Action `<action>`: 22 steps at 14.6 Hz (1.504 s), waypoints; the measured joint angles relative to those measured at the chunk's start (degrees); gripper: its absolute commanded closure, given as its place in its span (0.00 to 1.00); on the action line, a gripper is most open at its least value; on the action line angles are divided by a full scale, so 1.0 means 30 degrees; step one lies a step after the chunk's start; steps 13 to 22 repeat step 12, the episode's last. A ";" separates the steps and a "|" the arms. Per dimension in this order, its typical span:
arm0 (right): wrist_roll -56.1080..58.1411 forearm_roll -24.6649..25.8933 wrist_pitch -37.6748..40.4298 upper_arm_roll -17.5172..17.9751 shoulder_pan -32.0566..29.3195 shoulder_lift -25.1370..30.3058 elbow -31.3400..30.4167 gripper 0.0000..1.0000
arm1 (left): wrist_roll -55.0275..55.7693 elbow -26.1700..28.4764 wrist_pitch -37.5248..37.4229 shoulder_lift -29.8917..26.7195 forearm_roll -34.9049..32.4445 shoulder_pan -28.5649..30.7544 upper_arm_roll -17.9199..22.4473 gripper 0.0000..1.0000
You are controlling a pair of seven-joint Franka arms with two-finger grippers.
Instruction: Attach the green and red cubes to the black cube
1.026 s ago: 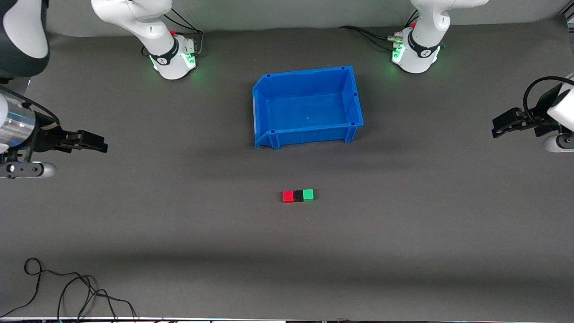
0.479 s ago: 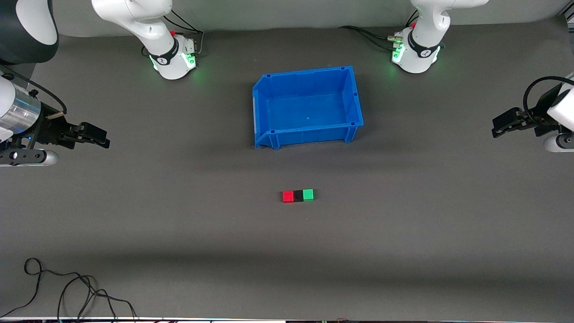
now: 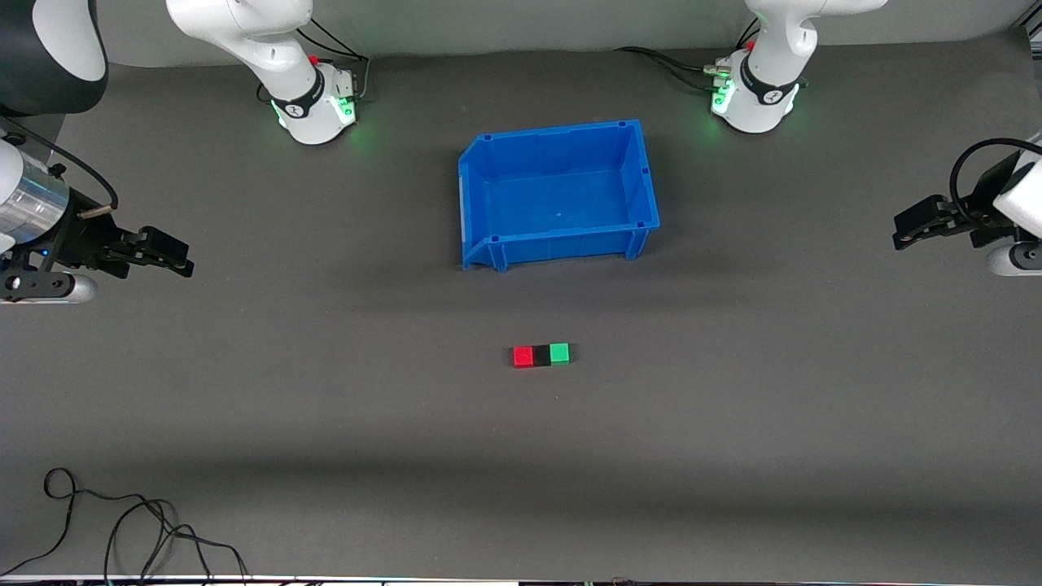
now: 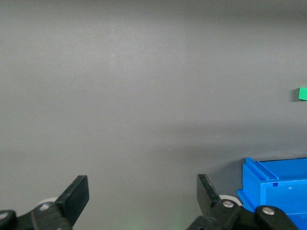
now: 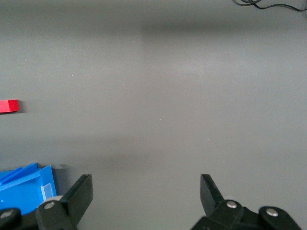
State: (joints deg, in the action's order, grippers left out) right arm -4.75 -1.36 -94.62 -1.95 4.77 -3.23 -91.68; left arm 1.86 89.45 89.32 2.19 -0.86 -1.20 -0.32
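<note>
Three small cubes lie in a touching row on the dark table, nearer to the front camera than the blue bin. The black cube (image 3: 541, 356) is in the middle, with the red cube (image 3: 523, 356) toward the right arm's end and the green cube (image 3: 559, 353) toward the left arm's end. Only the green cube (image 4: 302, 94) shows at the edge of the left wrist view, and only the red cube (image 5: 8, 106) in the right wrist view. My left gripper (image 3: 902, 229) (image 4: 143, 194) hangs open and empty over the table's left-arm end. My right gripper (image 3: 183, 259) (image 5: 145, 193) hangs open and empty over the right-arm end.
An empty blue bin (image 3: 643, 175) stands mid-table between the cubes and the arm bases; its corner (image 4: 273, 184) shows in the left wrist view and its corner (image 5: 24, 189) in the right wrist view. Loose black cable (image 3: 122, 521) lies at the table's near corner on the right arm's end.
The right arm has shifted a little at its end of the table, its gripper staying open. The left arm and the cubes have not moved.
</note>
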 measured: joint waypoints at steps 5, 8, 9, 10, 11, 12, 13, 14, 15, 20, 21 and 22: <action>0.0000 0.0000 -0.0035 0.0092 0.0171 0.0002 -0.0021 0.01 | 0.0000 0.0000 -0.0036 0.0000 0.0000 0.0000 0.0000 0.00; -0.0001 0.0000 -0.0038 0.0177 0.0333 0.0002 -0.0040 0.01 | 0.0000 0.0000 -0.0057 0.0000 0.0000 0.0000 0.0000 0.00; -0.0001 0.0000 -0.0038 0.0195 0.0334 0.0002 -0.0046 0.01 | 0.0000 0.0000 -0.0065 0.0000 0.0000 0.0000 0.0000 0.00; -0.0001 0.0000 -0.0038 0.0195 0.0333 0.0002 -0.0049 0.01 | 0.0000 0.0000 -0.0071 0.0000 0.0000 0.0001 0.0000 0.00; -0.0001 0.0000 -0.0038 0.0195 0.0334 0.0002 -0.0055 0.01 | 0.0000 0.0000 -0.0076 0.0000 0.0000 0.0001 0.0000 0.00; -0.0001 0.0000 -0.0037 0.0195 0.0333 0.0002 -0.0064 0.01 | 0.0000 0.0000 -0.0080 0.0000 0.0000 0.0001 0.0000 0.00; -0.0001 0.0000 -0.0037 0.0195 0.0333 0.0002 -0.0064 0.01 | 0.0000 0.0000 -0.0080 0.0000 0.0000 0.0001 0.0000 0.00; -0.0001 0.0000 -0.0037 0.0195 0.0333 0.0002 -0.0064 0.01 | 0.0000 0.0000 -0.0080 0.0000 0.0000 0.0001 0.0000 0.00; -0.0001 0.0000 -0.0037 0.0195 0.0333 0.0002 -0.0064 0.01 | 0.0000 0.0000 -0.0080 0.0000 0.0000 0.0001 0.0000 0.00; -0.0001 0.0000 -0.0037 0.0195 0.0333 0.0002 -0.0064 0.01 | 0.0000 0.0000 -0.0080 0.0000 0.0000 0.0001 0.0000 0.00; -0.0001 0.0000 -0.0037 0.0195 0.0333 0.0002 -0.0064 0.01 | 0.0000 0.0000 -0.0080 0.0000 0.0000 0.0001 0.0000 0.00; -0.0001 0.0000 -0.0037 0.0195 0.0333 0.0002 -0.0064 0.01 | 0.0000 0.0000 -0.0080 0.0000 0.0000 0.0001 0.0000 0.00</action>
